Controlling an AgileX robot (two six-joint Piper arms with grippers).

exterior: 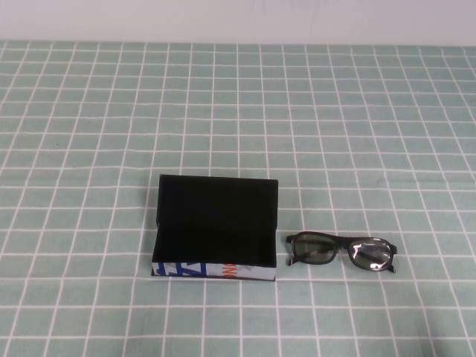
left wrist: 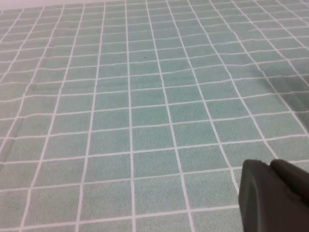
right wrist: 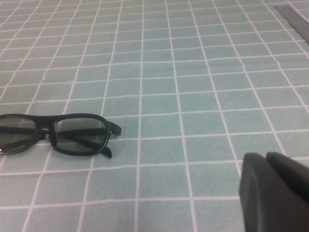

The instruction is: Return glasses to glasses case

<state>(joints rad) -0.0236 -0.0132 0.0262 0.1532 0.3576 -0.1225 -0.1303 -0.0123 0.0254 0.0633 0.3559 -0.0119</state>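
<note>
A: Near the glasses [right wrist: 55, 134], off their outer end, our right gripper [right wrist: 275, 193] sits fully closed, holding nothing.

B: Then we should spread it first and take the frame at the bridge.

A: Agreed. The glasses lie just right of the open glasses case [exterior: 216, 227]. Our left gripper [left wrist: 273, 195]: also closed, holding nothing.
</note>
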